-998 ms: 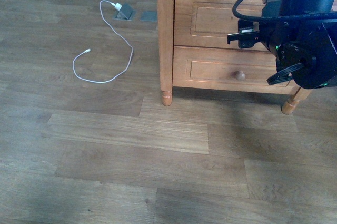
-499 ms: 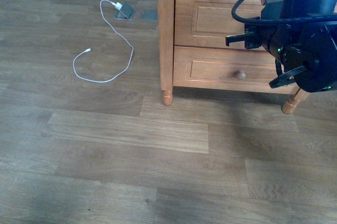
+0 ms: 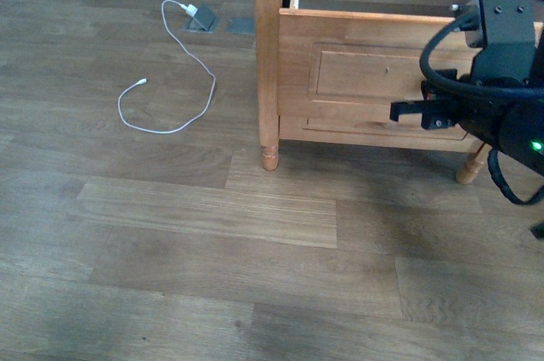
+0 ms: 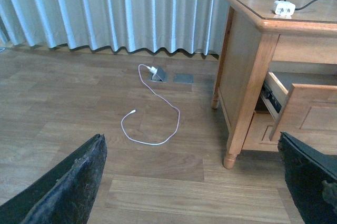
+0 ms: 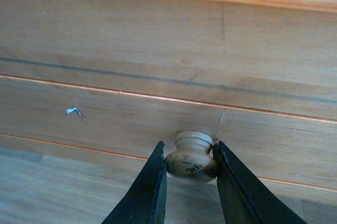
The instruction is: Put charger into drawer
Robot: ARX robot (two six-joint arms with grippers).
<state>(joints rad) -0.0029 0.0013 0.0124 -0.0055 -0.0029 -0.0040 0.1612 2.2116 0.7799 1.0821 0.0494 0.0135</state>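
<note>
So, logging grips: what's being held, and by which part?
The right gripper holds the upper drawer by its round knob; the left gripper, open, holds nothing.

Bedroom: nightstand [image 4: 243, 60], curtains [image 4: 131, 8], wood floor [image 4: 68, 97].

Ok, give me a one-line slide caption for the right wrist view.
The right gripper closes its two black fingers on the pale round knob of the light-wood drawer.

Front view overlooks the drawer [image 3: 357, 72]; right wrist hugs it.
</note>
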